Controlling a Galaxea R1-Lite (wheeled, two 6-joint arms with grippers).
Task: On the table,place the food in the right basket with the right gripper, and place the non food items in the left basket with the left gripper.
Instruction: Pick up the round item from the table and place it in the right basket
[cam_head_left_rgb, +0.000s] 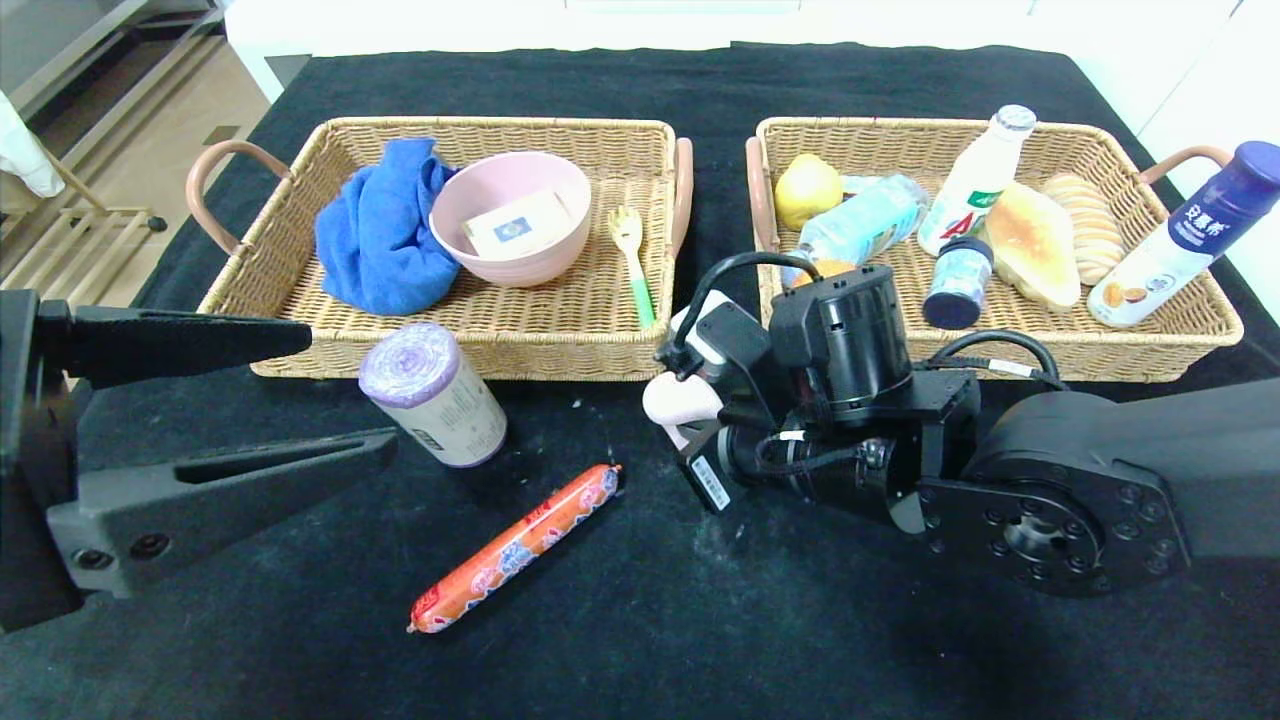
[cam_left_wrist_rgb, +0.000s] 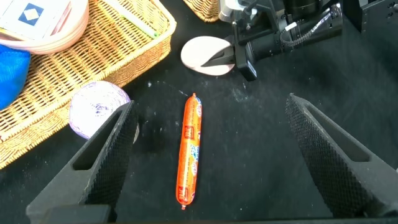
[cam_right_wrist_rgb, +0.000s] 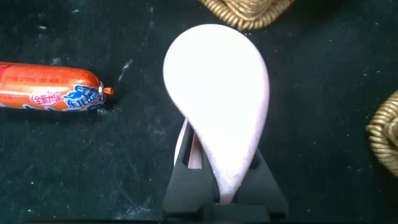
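My right gripper (cam_head_left_rgb: 690, 412) is shut on a pale pink spoon (cam_head_left_rgb: 676, 398) and holds it by the handle just above the black table, in front of the gap between the two baskets. In the right wrist view my right gripper (cam_right_wrist_rgb: 217, 183) has the spoon's bowl (cam_right_wrist_rgb: 217, 87) pointing away from it. An orange sausage (cam_head_left_rgb: 517, 549) lies on the table to its left. A purple roll of bags (cam_head_left_rgb: 432, 393) stands before the left basket (cam_head_left_rgb: 300, 345). My left gripper (cam_left_wrist_rgb: 211, 109) is open above the sausage (cam_left_wrist_rgb: 189, 149), with the roll (cam_left_wrist_rgb: 98, 109) beside one finger.
The left basket holds a blue cloth (cam_head_left_rgb: 375, 235), a pink bowl (cam_head_left_rgb: 510, 215) with a card, and a fork (cam_head_left_rgb: 632, 255). The right basket (cam_head_left_rgb: 1000, 365) holds a lemon, bread, and several bottles. Both basket rims stand just beyond the grippers.
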